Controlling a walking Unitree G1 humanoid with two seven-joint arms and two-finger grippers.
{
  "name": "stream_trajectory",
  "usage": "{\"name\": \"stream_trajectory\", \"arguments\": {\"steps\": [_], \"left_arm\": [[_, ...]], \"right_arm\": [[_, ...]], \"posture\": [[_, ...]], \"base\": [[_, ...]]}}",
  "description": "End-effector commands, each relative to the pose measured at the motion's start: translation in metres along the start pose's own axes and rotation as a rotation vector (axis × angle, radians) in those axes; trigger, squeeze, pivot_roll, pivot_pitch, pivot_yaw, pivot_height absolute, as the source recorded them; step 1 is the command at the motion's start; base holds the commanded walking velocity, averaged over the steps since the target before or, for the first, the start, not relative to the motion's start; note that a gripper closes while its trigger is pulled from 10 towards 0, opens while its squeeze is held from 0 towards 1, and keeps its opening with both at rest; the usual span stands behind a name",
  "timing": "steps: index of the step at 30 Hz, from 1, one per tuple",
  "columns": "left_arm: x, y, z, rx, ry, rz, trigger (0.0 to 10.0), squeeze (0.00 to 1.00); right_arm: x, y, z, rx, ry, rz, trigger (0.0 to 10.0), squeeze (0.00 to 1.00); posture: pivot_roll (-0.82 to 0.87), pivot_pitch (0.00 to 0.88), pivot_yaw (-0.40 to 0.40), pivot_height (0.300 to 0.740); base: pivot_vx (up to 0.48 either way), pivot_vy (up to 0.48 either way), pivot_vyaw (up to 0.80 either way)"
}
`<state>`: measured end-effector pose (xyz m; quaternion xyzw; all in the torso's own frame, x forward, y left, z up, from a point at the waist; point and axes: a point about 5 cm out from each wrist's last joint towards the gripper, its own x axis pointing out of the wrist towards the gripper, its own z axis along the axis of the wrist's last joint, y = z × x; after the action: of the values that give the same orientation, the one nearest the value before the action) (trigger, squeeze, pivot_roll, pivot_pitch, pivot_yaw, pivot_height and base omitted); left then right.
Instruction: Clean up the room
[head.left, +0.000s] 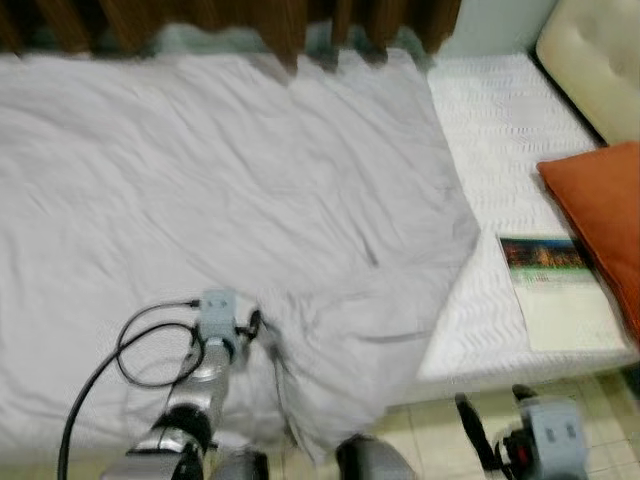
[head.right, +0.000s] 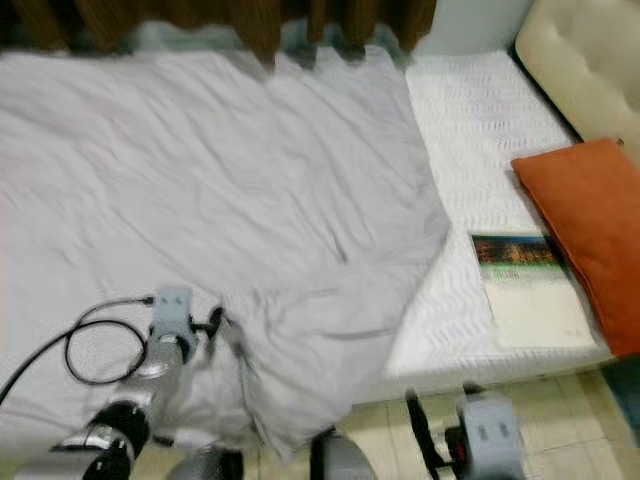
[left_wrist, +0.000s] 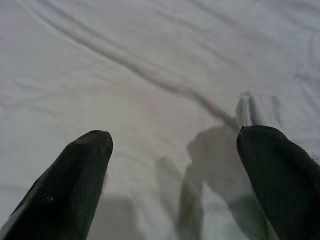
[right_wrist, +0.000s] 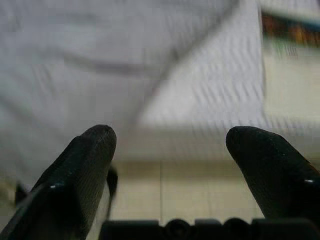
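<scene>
Left wrist view has the left gripper (left_wrist: 172, 165) with fingers apart over the wrinkled grey sheet (head.left: 230, 190) on the bed (head.left: 500, 140). Beside the sheet's folded corner, the right gripper (right_wrist: 167, 165) hangs spread above pale floor tiles; a flat book (head.left: 560, 290) lies near the orange pillow (head.left: 605, 215).

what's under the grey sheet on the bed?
The grey sheet covers most of the white mattress, which shows bare beside it, with a book and orange pillow on top. Anything else beneath is hidden. The left pincer hovers open over the sheet's near edge.
</scene>
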<state>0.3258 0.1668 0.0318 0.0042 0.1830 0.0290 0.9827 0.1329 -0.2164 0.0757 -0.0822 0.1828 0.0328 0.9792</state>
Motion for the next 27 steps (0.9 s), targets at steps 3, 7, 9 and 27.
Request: {"name": "stream_trajectory", "arguments": {"steps": [3,7,9,27], "left_arm": [[-0.004,0.005,-0.008,-0.108,-0.022,0.008,10.0,0.0],[-0.004,0.002,-0.001,-0.132,-0.078,-0.012,10.0,0.0],[-0.004,-0.002,0.007,-0.117,-0.146,-0.026,10.0,0.0],[-0.004,-0.009,0.027,-0.476,-0.21,-0.189,10.0,0.0]], "right_arm": [[-0.019,0.005,0.009,-0.013,0.007,0.022,10.0,0.0],[-0.025,0.003,0.007,-0.017,0.029,0.015,10.0,0.0],[-0.028,0.002,0.008,-0.02,0.037,0.008,10.0,0.0],[-0.038,-0.002,0.003,-0.038,0.075,-0.002,10.0,0.0]], "posture": [[-0.41,0.565,-0.134,0.74],[-0.41,0.569,-0.127,0.74],[-0.42,0.561,-0.122,0.74],[-0.4,0.572,-0.09,0.74]], "base": [[0.0,0.0,0.0],[0.0,0.0,0.0],[0.0,0.0,0.0],[0.0,0.0,0.0]]}}
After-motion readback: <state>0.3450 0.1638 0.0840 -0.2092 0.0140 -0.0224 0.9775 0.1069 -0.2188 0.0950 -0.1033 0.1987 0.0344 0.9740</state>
